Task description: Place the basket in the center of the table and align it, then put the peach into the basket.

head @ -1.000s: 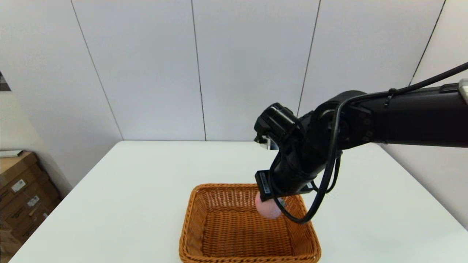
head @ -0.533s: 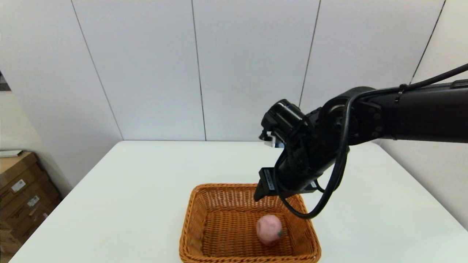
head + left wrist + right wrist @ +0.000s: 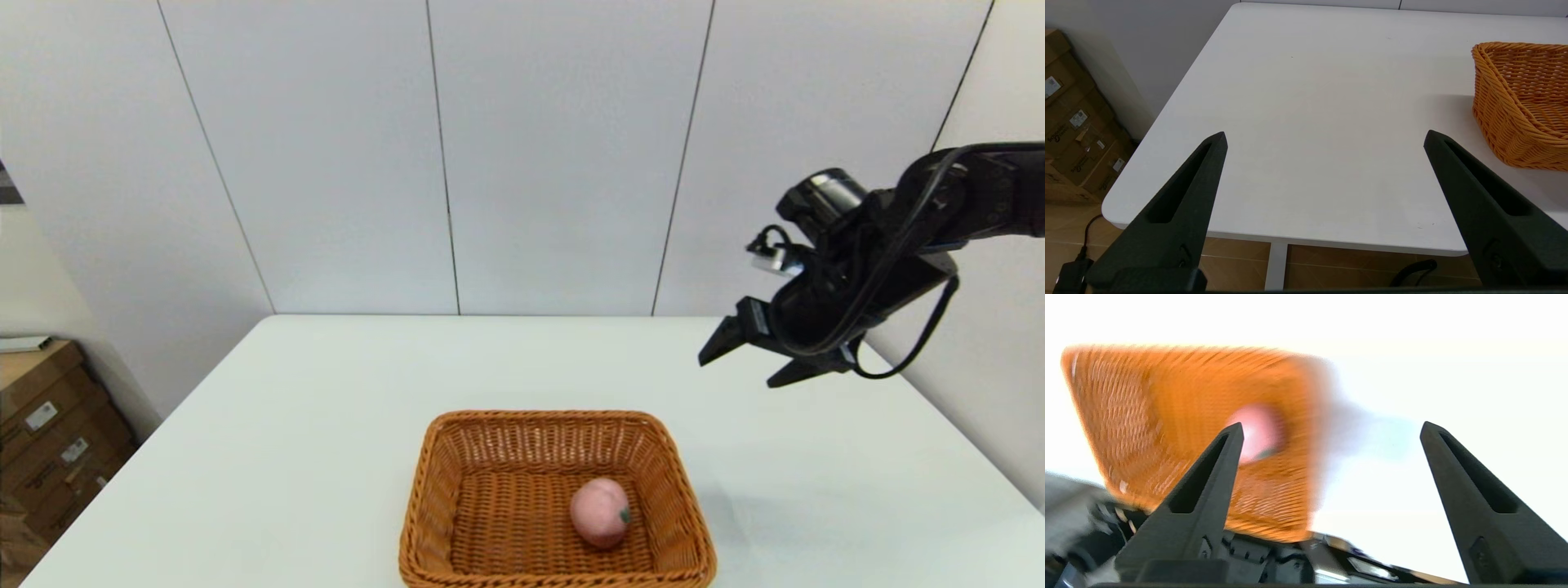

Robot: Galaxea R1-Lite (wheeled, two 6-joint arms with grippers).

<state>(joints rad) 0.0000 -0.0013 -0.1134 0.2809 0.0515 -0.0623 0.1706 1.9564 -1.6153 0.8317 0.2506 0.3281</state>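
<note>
Peach [image 3: 600, 512] first: we see it lying on the woven floor of the basket [image 3: 441, 498], toward the basket's right half, with its small green stem mark facing right and nothing touching it. We find the basket itself standing upright on the white counter [image 3: 326, 392], at the near edge of the head view and roughly midway between the counter's left and right sides, its long walls running square with the counter's edges. We see the right end effector [image 3: 735, 359] raised in the air, well apart from the basket, above the counter's far right part; its two black fingers are spread wide and hold nothing. From its own wrist camera we catch the basket [image 3: 1147, 416] and the pink peach [image 3: 1257, 430] as a blurred patch beyond the fingers [image 3: 1208, 482]. We see the left end effector [image 3: 1325, 136] only through its wrist camera: its fingers [image 3: 1188, 192] are likewise spread wide and empty, hanging off the near left part of the counter [image 3: 1310, 102], with the basket's [image 3: 1515, 102] left wall showing off to one side. Beside the counter's left we notice cardboard boxes [image 3: 49, 425] on the floor.
</note>
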